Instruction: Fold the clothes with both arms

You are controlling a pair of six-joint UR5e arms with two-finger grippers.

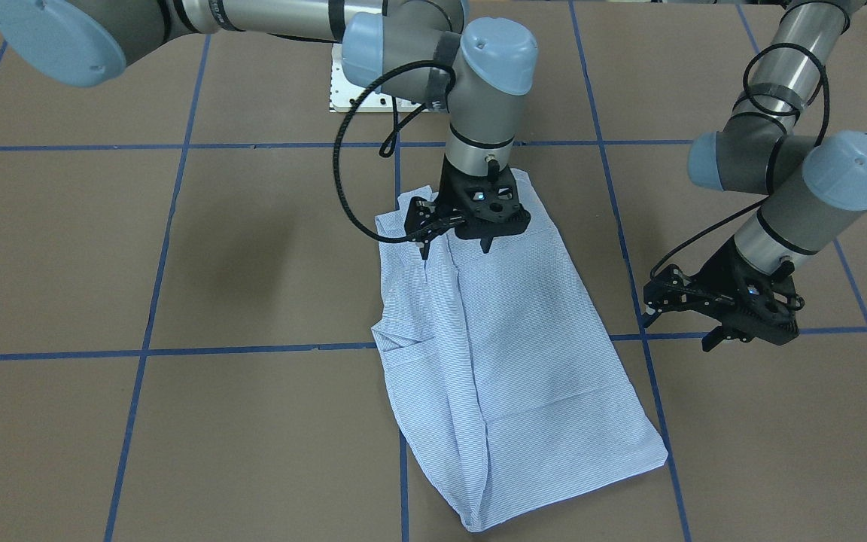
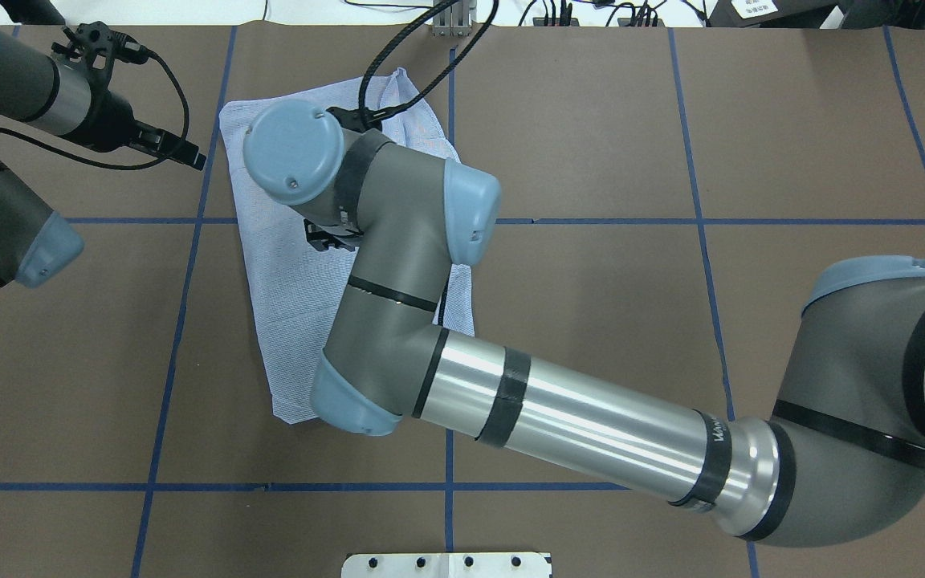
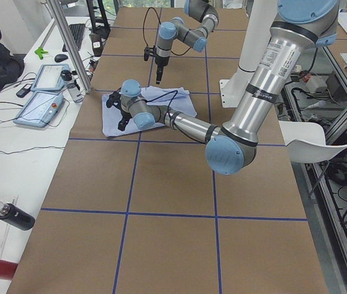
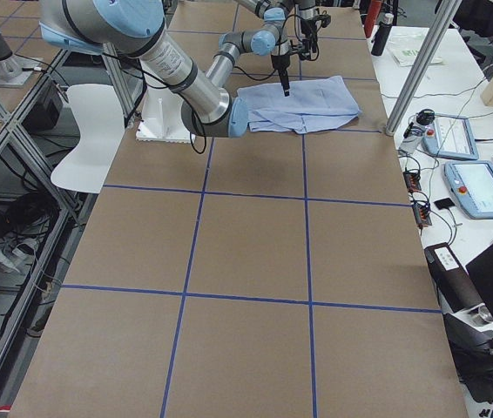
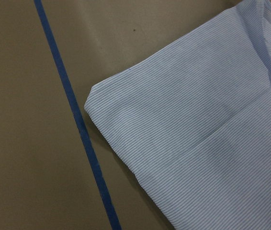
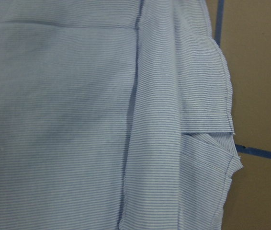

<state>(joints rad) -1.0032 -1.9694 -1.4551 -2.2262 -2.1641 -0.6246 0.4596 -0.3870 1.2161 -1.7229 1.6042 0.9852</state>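
The light blue striped shirt lies folded into a long narrow shape on the brown table, and also shows in the overhead view. My right gripper points straight down with its fingers spread. It hangs just over the shirt's end nearest the robot base and holds nothing. In the overhead view its own wrist mostly hides it. My left gripper is open and empty, low over bare table just beside the shirt's long edge. The wrist views show cloth: a folded corner and layered hems.
Blue tape lines divide the brown table into squares. The white base plate sits behind the shirt. The right arm's forearm crosses above the table. An operator's bench with control tablets runs along the far side.
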